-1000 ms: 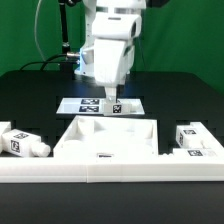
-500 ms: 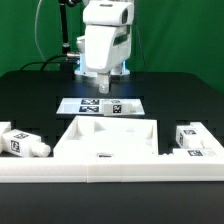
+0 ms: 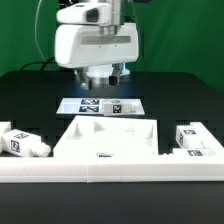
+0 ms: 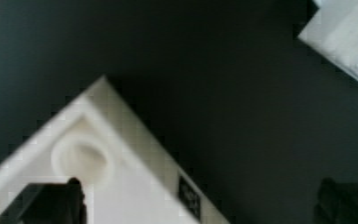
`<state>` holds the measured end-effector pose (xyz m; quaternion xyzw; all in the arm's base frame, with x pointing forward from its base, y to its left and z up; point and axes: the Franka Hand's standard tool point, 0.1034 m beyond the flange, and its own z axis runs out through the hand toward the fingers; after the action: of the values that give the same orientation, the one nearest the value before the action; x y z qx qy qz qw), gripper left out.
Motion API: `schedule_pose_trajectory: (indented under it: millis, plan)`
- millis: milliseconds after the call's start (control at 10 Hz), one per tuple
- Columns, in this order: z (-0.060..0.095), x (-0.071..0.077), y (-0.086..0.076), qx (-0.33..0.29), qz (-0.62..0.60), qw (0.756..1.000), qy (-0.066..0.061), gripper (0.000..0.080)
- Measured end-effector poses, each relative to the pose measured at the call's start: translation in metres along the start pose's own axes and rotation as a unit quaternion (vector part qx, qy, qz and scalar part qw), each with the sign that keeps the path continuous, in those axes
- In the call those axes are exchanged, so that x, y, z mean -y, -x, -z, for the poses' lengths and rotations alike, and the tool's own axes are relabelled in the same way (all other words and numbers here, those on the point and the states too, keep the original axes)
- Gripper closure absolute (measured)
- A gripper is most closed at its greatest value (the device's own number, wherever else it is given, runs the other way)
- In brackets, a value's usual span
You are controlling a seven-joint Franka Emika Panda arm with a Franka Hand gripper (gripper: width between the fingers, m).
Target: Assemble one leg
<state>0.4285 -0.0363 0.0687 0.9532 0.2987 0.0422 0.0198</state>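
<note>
At the exterior view's left, a stubby white plastic leg lies on its side on the matte black table, a black-and-white square tag on its blocky end. It rests just beside the large white square tray-like piece, whose raised rim is smooth and slightly glossy.

Above the middle, the arm's bulky white gripper hangs over the table, well clear of every part. In the wrist view its two dark fingers stand wide apart with nothing between them, and a white, sharp-cornered part with a round recess lies beneath; which part this is cannot be told.

Behind the tray lies the thin flat white marker board, printed with several square tags.

At the exterior view's right, a second white leg of the same blocky shape, also tagged, sits close to the tray's rim. A long white bar runs along the front, beneath tray and legs.
</note>
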Motion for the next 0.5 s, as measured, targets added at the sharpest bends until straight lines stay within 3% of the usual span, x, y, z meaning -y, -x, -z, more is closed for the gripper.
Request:
schedule_pose_trajectory:
  millis: [500]
  plan:
    - [-0.0030,-0.0008,0.0032,0.000,-0.175,0.985,-0.006,0.0150]
